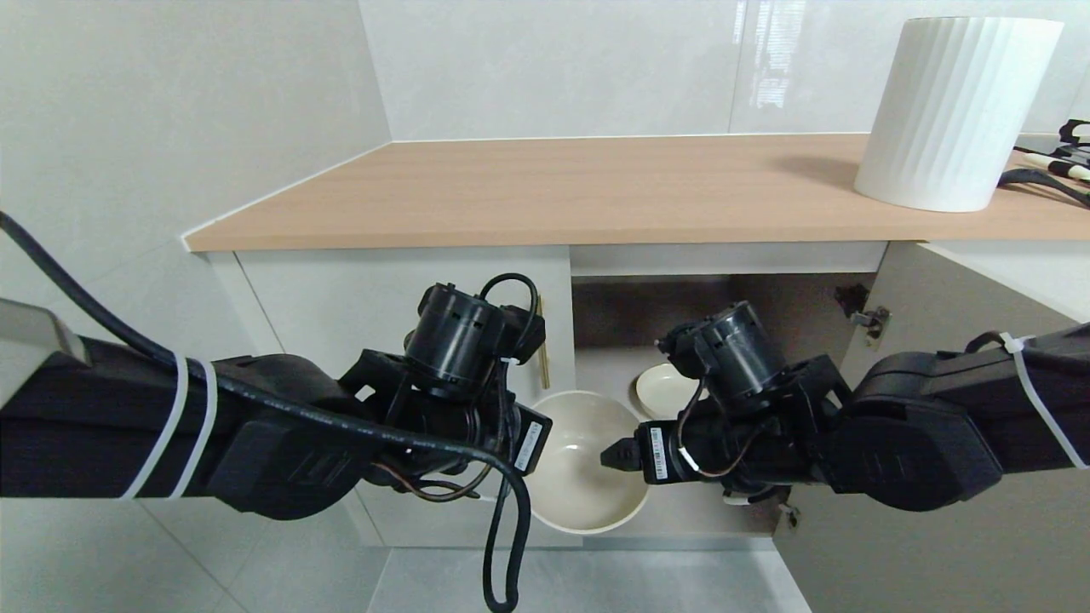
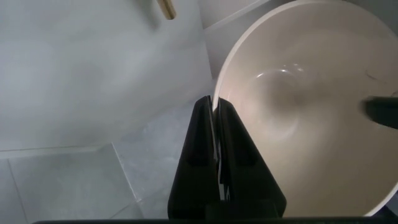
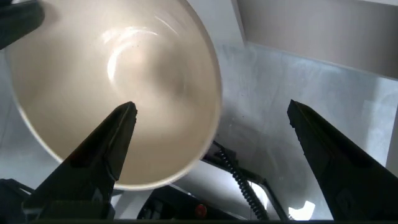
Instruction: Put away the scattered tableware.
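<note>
A cream bowl hangs in front of the open lower cabinet, held by its left rim. My left gripper is shut on that rim. In the left wrist view the two fingers pinch the bowl at its edge. My right gripper is open at the bowl's right side, one finger over the inside of the bowl and the other outside the rim. The right gripper straddles the rim and I cannot tell if it touches. A small cream plate lies inside the cabinet.
The cabinet's right door stands open; the left door is shut, with a golden handle. On the wooden counter stand a white ribbed container and dark utensils at the far right. Grey floor lies below.
</note>
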